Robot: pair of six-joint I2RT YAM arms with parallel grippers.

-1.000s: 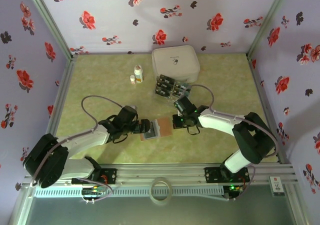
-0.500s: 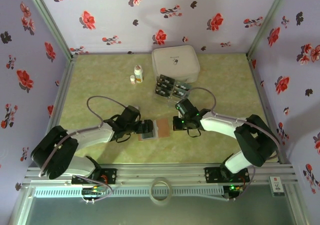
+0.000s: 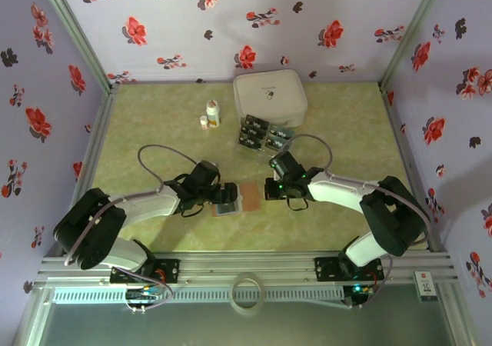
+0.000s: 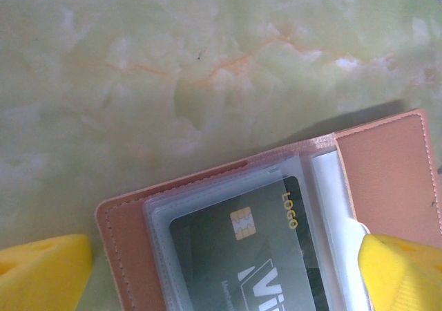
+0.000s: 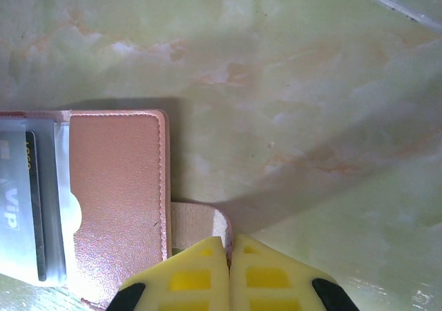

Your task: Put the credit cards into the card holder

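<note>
From above, you have the card holder lying open on the table, between the two arms and towards the near edge. Your left gripper is over its left half, and your right gripper is at its right edge. The loose credit cards lie in a cluster farther back, just in front of the white case and well apart from the holder. Two white bottles stand to the left of that cluster. From this height you cannot tell how either pincer stands.

On your left wrist camera, the card holder lies open below you. One dark card with a gold chip sits inside the clear sleeve. The yellow fingertips are spread wide; one is over bare table just left of the holder's edge, and the other is over the right side, where the white pocket meets the brown flap. The sleeve and its card lie between them.

On your right wrist camera, you see the holder's pinkish-brown right panel, with the edge of the sleeved card at the far left. A small tab juts from the panel's right edge. Your two yellow fingertips are pressed together with only a hairline between them, and their tips sit right at the end of that tab. The tab looks pinched between them.
</note>
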